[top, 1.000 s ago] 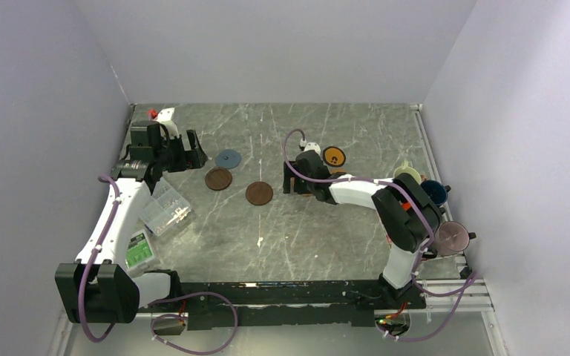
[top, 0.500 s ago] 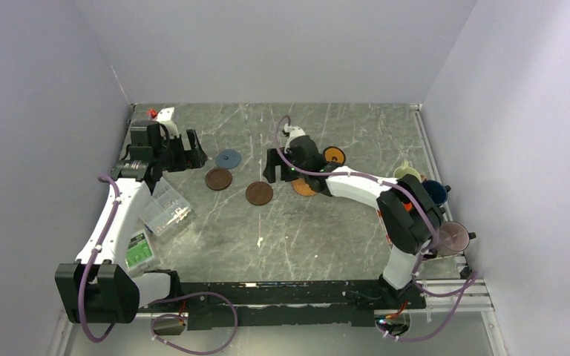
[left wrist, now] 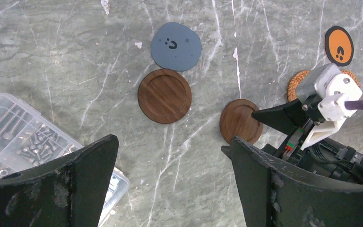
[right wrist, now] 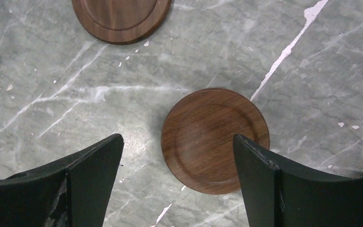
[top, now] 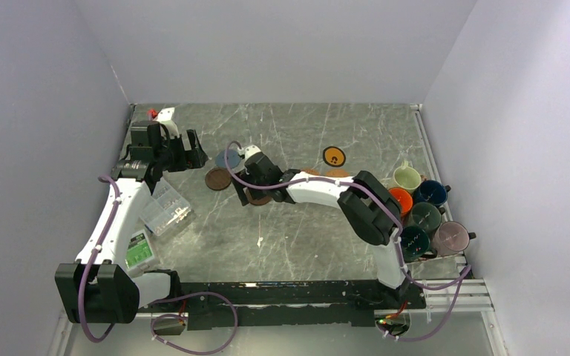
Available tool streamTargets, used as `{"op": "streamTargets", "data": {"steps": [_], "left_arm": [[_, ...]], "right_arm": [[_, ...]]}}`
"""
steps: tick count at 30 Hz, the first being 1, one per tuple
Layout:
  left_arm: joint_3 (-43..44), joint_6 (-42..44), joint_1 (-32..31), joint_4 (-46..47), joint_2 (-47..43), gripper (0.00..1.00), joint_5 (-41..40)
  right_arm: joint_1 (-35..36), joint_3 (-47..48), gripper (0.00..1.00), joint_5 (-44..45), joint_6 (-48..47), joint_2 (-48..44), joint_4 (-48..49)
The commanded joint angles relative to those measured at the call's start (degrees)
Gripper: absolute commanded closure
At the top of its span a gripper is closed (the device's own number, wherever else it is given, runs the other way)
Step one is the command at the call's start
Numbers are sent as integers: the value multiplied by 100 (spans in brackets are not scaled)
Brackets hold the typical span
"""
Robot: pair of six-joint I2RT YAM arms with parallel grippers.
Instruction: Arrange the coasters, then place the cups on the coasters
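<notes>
My right gripper (top: 248, 194) (right wrist: 178, 139) hangs open over a dark brown coaster (right wrist: 215, 140), which lies on the table between the fingers, closer to the right one. A second dark brown coaster (top: 217, 179) (left wrist: 164, 96) and a blue-grey coaster (left wrist: 176, 40) lie just left of it. Two tan woven coasters (top: 309, 173) peek out behind the right arm, and the orange coaster with a black rim (top: 334, 156) lies farther back. My left gripper (top: 190, 152) (left wrist: 170, 144) is open and empty at the far left. The cups (top: 407, 178) stand clustered at the right edge.
A clear plastic box (top: 165, 209) (left wrist: 14, 137) of screws sits beside the left arm, with a green-labelled box (top: 139, 250) nearer the base. The right arm stretches across the table's middle. Walls close in on three sides.
The right arm has swung left, from above a tan woven coaster to above the dark brown one, with its jaws opening a little wider. The left arm has stayed still.
</notes>
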Motion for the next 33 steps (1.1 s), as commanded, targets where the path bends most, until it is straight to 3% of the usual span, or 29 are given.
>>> {"op": "streamTargets", "data": {"steps": [1,16,33], "left_arm": [[0,5,-28,153,-145,6,57],[-8,8,-46,165,-126,6,75],[-9,14,-63,162,-122,6,29]], "right_arm": [[10,122,10,-25,-42,-65,-7],[65,-341,10,-215,303,-19,-234],[70,-1750,10,308,1199,-985,-729]]}}
